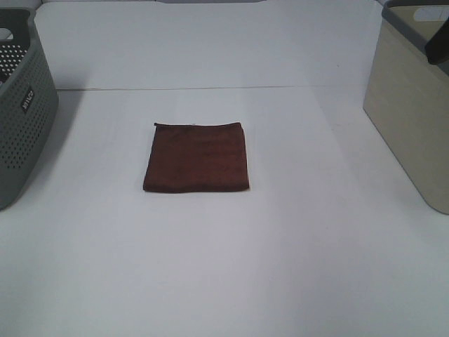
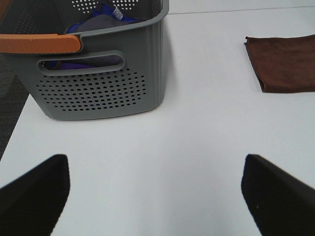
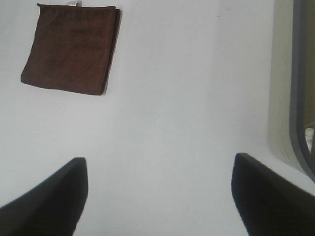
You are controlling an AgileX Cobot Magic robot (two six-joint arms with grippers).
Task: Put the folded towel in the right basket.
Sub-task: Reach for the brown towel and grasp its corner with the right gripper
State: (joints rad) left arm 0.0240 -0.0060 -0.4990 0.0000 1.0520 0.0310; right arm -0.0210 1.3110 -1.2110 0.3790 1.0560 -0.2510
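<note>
The folded brown towel (image 1: pixel 197 157) lies flat in the middle of the white table (image 1: pixel 231 267). It also shows in the left wrist view (image 2: pixel 285 63) and the right wrist view (image 3: pixel 70 49). The right basket (image 1: pixel 409 116) is beige with a grey rim and stands at the table's right edge; its wall shows in the right wrist view (image 3: pixel 281 93). My left gripper (image 2: pixel 153 164) is open and empty, above bare table near the left basket. My right gripper (image 3: pixel 160 162) is open and empty, above bare table between the towel and the right basket.
A grey perforated basket (image 1: pixel 21 119) stands at the left edge and holds blue and purple cloth (image 2: pixel 98 22); an orange handle (image 2: pixel 39 43) crosses its rim. A dark arm part (image 1: pixel 439 49) shows over the right basket.
</note>
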